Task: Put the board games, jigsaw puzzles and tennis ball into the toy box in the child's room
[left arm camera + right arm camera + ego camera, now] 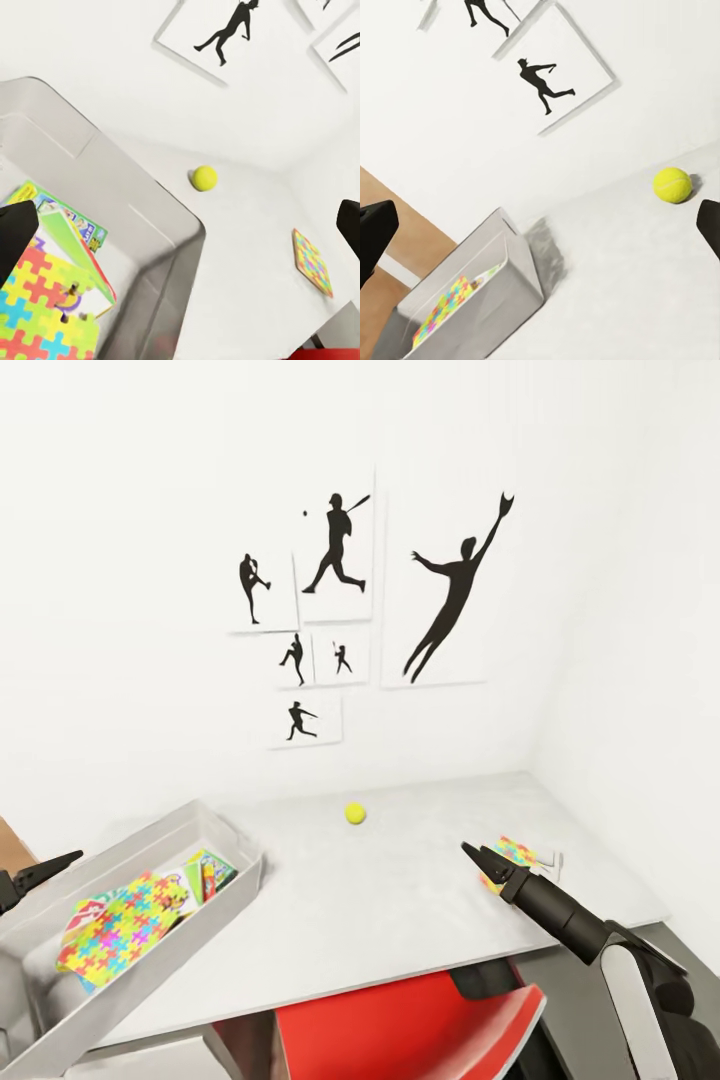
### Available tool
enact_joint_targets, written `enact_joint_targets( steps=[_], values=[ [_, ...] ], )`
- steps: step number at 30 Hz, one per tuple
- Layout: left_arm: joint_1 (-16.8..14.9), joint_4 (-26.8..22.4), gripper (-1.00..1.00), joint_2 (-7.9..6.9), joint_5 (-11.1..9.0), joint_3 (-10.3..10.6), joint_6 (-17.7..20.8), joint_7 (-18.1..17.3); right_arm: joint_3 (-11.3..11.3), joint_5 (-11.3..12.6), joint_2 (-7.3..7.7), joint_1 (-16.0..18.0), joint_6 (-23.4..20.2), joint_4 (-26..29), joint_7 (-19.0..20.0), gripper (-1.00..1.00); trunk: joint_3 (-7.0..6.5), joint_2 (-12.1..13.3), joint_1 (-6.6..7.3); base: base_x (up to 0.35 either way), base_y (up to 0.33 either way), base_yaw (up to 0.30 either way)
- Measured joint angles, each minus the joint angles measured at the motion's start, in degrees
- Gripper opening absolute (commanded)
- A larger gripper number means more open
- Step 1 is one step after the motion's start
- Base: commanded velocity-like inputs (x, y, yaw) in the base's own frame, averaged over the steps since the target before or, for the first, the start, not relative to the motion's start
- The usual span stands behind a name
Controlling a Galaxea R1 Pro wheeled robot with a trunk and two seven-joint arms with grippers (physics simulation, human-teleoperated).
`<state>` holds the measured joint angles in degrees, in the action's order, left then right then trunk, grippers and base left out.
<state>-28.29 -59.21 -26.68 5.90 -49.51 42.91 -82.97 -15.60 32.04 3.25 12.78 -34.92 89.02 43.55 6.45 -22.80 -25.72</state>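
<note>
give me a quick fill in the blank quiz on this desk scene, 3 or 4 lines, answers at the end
1. The toy box stands at the ____ end of the table.
2. The tennis ball lies on the table, ____ the toy box.
3. A jigsaw puzzle lies ____ the toy box.
4. The right gripper has its fingers ____, holding nothing.

Missing words: left; outside; inside; open

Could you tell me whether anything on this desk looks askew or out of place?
Yes: the shallow light-grey toy box sits skewed at the long light-grey table's left end, one end jutting past the front edge. Inside, the bright jigsaw-pattern box lies tilted on other game boxes.
</note>
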Motion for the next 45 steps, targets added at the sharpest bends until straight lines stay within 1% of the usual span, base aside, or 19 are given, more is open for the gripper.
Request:
enact_joint_targets(
  steps=[9, 18, 45],
  values=[
    [0.0, 0.0, 1.00, 0.00, 0.0, 0.0, 0.0, 0.0, 0.0, 0.0, 0.00, 0.0, 0.0, 0.0, 0.0, 1.00, 0.00, 0.0, 0.00, 0.208, 0.066, 0.000],
    [0.0, 0.0, 1.00, -0.05, 0.0, 0.0, 0.0, 0.0, 0.0, 0.0, 0.00, 0.0, 0.0, 0.0, 0.0, 1.00, 0.00, 0.0, -0.01, 0.088, 0.019, 0.000],
    [0.0, 0.0, 1.00, -0.06, 0.0, 0.0, -0.1, 0.0, -0.1, 0.1, 0.00, 0.0, 0.0, 0.0, 0.0, 1.00, 0.00, 0.0, -0.02, 0.008, 0.003, 0.000]
  ],
)
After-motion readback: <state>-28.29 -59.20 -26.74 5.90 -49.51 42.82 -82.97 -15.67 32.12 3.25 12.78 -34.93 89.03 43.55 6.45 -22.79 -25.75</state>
